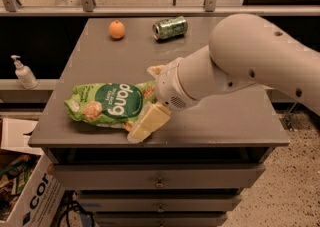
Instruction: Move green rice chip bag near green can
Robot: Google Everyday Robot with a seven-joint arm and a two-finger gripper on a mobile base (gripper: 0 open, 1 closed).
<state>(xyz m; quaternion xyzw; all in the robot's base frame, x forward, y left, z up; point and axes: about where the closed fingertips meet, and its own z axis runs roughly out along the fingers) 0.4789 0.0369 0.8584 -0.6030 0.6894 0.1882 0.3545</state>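
The green rice chip bag (107, 103) lies flat on the grey table (215, 121) at the front left, its "dang" lettering upside down. The green can (170, 27) lies on its side at the back middle of the table, far from the bag. My gripper (151, 97) is at the bag's right end, low over the table. It is open: one pale finger (146, 124) lies at the bag's near edge, the other (155, 69) at its far edge. The bag's right end sits between them, partly hidden by the wrist.
A small orange fruit (117, 29) sits at the back left of the table, left of the can. A soap dispenser (23, 73) stands on a ledge to the left. A cardboard box (27, 191) is on the floor at lower left. Drawers are under the tabletop.
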